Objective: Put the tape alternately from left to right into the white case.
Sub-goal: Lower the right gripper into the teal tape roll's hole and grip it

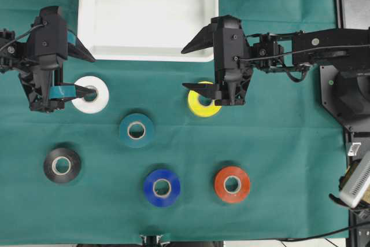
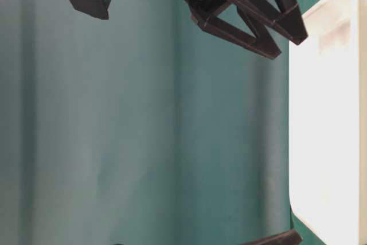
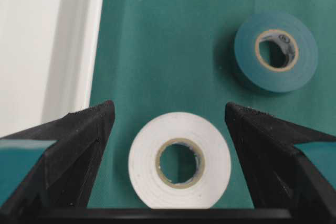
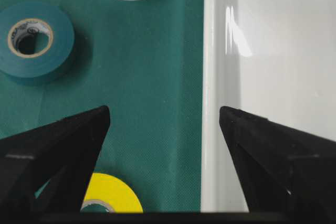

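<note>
Blue tape roll (image 1: 162, 187) lies nearest; both black grippers, left (image 1: 82, 72) and right (image 1: 192, 69), hang wide open, holding nothing, near the shallow white plastic case (image 1: 148, 55).

teal cloth-covered table (image 1: 277, 160), white case (image 1: 87, 27), six tape rolls (image 1: 136, 130)

Bright even overhead light, soft shadows under rolls, glare on white case (image 4: 236, 40), wrist-cam fingers (image 3: 63, 150) blurred.
</note>
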Available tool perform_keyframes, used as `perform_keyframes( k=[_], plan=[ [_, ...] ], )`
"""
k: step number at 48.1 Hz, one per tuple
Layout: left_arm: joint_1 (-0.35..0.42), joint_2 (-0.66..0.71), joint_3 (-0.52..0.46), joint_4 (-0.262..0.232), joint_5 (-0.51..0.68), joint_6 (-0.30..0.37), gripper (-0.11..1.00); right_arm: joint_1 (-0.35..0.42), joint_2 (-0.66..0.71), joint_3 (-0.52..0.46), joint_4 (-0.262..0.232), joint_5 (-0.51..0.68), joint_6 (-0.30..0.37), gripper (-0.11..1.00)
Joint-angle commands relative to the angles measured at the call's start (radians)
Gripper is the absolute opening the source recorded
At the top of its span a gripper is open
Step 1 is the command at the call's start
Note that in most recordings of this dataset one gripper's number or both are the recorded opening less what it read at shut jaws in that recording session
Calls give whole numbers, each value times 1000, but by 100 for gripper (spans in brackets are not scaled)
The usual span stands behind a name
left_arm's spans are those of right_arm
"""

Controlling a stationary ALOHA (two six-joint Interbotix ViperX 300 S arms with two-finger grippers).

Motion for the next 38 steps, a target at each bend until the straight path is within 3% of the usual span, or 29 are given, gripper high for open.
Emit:
perform_keyframes(
  k=[1,25,38],
  plan=[
    [-3,-11,-23,-2,-3,2,91,0,-8,-20,-2,-3,2,69],
    [-3,-5,-23,-2,-3,2,91,25,-2,-31,-2,-3,5,69],
    [-3,-5,-26,-2,-3,0,91,77,74,-98,-2,8,48,69]
  ],
)
